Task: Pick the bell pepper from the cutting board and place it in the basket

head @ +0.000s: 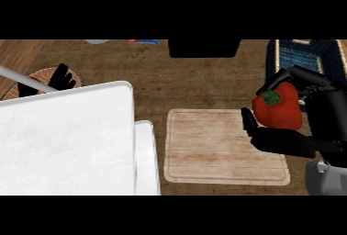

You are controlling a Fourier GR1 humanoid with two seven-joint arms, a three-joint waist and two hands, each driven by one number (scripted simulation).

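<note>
A white block (68, 142) fills our lower left; the left arm and hand (62, 78) show above it, fingers straight. We see one cutting board (224, 147), bare, and one basket (308, 55), cut off at top right. Our right hand (288, 133) curls around one red pepper (279, 109), held off the board's right edge.

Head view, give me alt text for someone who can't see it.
The robot's right hand holds a red bell pepper with a green stem above the right edge of a pale wooden cutting board, near a dark blue basket. The left hand rests open at upper left.
</note>
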